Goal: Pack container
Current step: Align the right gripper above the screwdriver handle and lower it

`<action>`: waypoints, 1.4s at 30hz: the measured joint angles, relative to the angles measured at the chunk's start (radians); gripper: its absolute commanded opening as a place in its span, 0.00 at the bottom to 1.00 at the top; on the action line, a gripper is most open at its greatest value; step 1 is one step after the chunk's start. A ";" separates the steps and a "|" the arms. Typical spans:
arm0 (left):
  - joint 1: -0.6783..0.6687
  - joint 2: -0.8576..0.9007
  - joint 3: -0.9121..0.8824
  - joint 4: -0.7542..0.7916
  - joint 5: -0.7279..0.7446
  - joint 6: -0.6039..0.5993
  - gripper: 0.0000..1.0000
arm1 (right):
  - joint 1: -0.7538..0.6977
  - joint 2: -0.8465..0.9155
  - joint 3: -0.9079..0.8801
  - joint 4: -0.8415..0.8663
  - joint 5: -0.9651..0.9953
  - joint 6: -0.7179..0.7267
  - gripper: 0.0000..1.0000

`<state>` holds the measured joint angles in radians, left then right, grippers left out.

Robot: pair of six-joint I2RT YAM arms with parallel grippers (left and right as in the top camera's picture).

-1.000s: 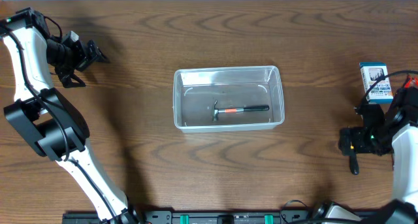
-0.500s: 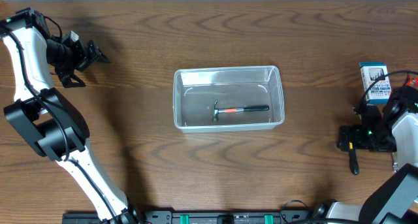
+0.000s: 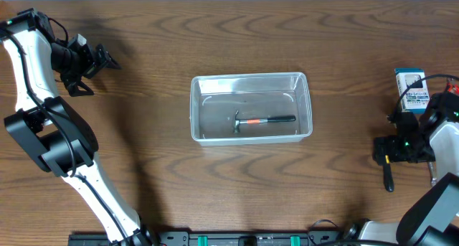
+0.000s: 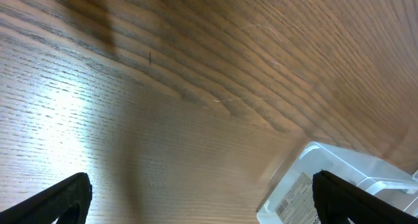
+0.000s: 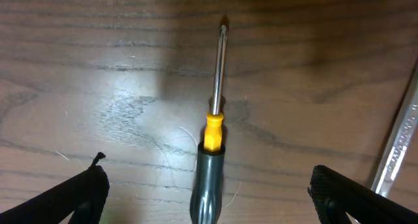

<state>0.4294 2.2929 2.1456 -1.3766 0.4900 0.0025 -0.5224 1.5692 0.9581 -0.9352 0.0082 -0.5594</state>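
container [image 3: 250,77] sits at centre of the desk [image 3: 158,167] in the overhead view, long side left to right, upright, open top. one hammer [image 3: 262,121] lies flat inside, lower half of the tub, head toward the left, dark grip toward the right, orange band near the head. nothing else visible in it.

left gripper [image 3: 101,59] is at upper left of the overhead frame, well apart from the container, nose pointing right. fingers spread wide, nothing between them. left wrist view: both fingertips [image 4: 59,198] sit at the bottom corners of the frame with bare wood between them; a clear plastic corner with a printed label [image 4: 292,196] shows at lower right, looks like the container, can't confirm.

right gripper [image 5: 209,194] is also spread wide, holding nothing. right wrist view: screwdriver [image 5: 214,129] lies on the desk between the two fingers, centred, clear gaps on both sides, no contact. shaft tip points to top of frame, yellow collar mid frame, grey handle at the bottom edge. a metal bar [image 5: 397,149] with stamped lettering runs along the right edge, tool type unclear.

overhead: right arm [image 3: 443,142] is at the far right edge, well apart from the container. blue and white box [image 3: 412,90] lies on the desk just above it.
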 measured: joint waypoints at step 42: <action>0.000 0.000 0.000 0.000 0.000 0.000 0.98 | 0.000 0.066 -0.062 0.078 -0.022 0.032 0.99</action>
<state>0.4294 2.2929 2.1456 -1.3766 0.4900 0.0025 -0.5224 1.6352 0.8963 -0.8574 -0.0139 -0.5270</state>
